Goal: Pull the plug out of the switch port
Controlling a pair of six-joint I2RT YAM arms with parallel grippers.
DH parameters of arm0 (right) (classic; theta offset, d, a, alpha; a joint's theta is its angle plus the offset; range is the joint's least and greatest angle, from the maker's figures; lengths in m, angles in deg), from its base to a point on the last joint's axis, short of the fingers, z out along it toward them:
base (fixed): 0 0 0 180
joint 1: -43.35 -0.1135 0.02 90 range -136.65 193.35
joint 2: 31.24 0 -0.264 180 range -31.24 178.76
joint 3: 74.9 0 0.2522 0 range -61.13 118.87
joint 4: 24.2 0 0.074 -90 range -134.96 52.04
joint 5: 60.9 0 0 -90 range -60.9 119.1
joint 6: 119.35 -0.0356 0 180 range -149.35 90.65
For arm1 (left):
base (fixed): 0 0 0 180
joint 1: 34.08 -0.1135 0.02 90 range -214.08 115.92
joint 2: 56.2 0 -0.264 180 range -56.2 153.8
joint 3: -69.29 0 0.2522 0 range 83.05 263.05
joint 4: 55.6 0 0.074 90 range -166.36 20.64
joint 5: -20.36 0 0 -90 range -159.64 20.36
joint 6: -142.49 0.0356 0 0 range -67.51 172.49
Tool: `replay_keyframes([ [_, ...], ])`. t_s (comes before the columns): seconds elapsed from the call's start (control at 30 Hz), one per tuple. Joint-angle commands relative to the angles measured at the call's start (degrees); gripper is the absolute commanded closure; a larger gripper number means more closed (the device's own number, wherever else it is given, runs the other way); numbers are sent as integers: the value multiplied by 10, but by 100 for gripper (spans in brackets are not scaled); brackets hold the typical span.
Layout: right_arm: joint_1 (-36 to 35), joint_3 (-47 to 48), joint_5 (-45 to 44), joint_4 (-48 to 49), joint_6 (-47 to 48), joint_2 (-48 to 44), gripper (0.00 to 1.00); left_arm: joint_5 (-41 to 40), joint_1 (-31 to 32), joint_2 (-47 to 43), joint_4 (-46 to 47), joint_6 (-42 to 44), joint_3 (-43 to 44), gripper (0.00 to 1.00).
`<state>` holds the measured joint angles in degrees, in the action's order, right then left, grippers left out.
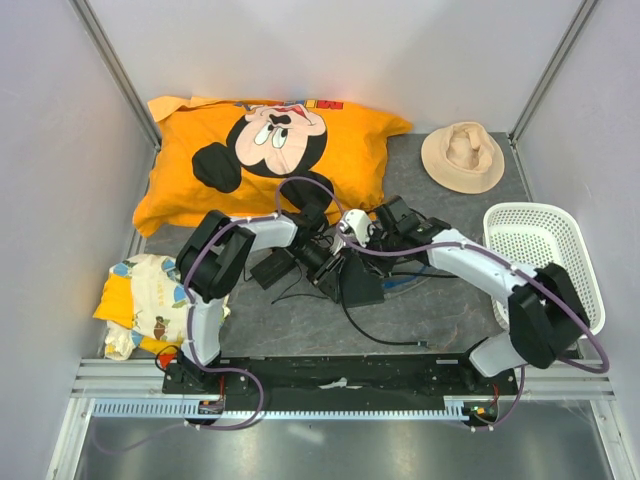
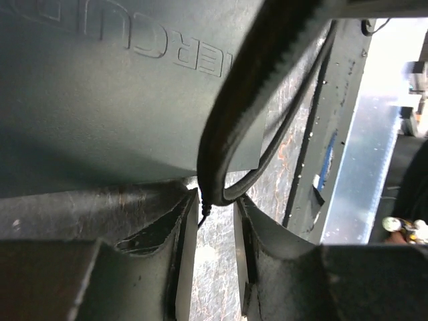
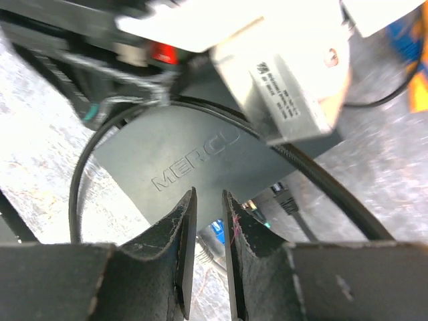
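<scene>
The switch (image 1: pixel 362 285) is a flat matte black box in the middle of the mat, with embossed lettering on its top (image 2: pixel 100 100) (image 3: pixel 200 154). A blue plug (image 3: pixel 218 231) sits in a port at the switch's near corner, and its ribbed boot trails toward the camera. My right gripper (image 1: pixel 352 258) (image 3: pixel 209 192) hangs above the plug, jaws narrow and nothing between its pads. My left gripper (image 1: pixel 325 262) (image 2: pixel 217 195) stands beside the switch's edge with a small gap. A black cable loop (image 2: pixel 231 190) rests at its tips, and bare mat shows between the pads.
A blue cable (image 1: pixel 405 283) runs right from the switch. A small black adapter brick (image 1: pixel 272 268) and loose black cables (image 1: pixel 390 335) lie nearby. An orange cartoon-print cloth (image 1: pixel 270 150), a beige hat (image 1: pixel 462 157), a white basket (image 1: pixel 545 260) and a patterned cloth (image 1: pixel 150 300) ring the mat.
</scene>
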<state>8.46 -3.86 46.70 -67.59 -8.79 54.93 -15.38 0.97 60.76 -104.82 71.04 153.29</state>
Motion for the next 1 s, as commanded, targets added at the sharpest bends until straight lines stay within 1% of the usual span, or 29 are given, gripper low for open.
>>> replay_keyframes([
  [0.0,-9,-16,13,12,46,-29,71,37,-8,22,-23,26,25,66],
  [0.07,-12,-38,0,37,55,-54,71,42,-9,33,-30,25,31,67],
  [0.1,-17,-68,-6,49,62,-68,73,47,-12,40,-32,24,35,66],
  [0.13,-20,-84,-22,63,77,-95,73,52,-15,44,-35,22,38,67],
  [0.23,-36,-127,-40,92,114,-125,74,66,-25,70,-45,17,49,67],
  [0.4,-45,-123,-51,100,113,-82,74,79,-34,96,-52,12,63,70],
  [0.5,-54,-123,-56,127,105,-65,74,81,-34,99,-56,13,67,72],
  [0.73,-66,-132,-64,167,101,-18,74,81,-34,107,-61,14,73,82],
  [0.8,-68,-139,-71,182,92,-12,77,75,-34,109,-61,11,75,87],
  [0.83,-69,-139,-70,191,91,-11,79,74,-34,113,-60,10,78,93],
  [0.9,-76,-145,-68,192,94,-9,82,73,-34,115,-61,6,80,98],
  [0.97,-78,-151,-65,189,104,-8,85,77,-34,118,-62,6,82,98],
])
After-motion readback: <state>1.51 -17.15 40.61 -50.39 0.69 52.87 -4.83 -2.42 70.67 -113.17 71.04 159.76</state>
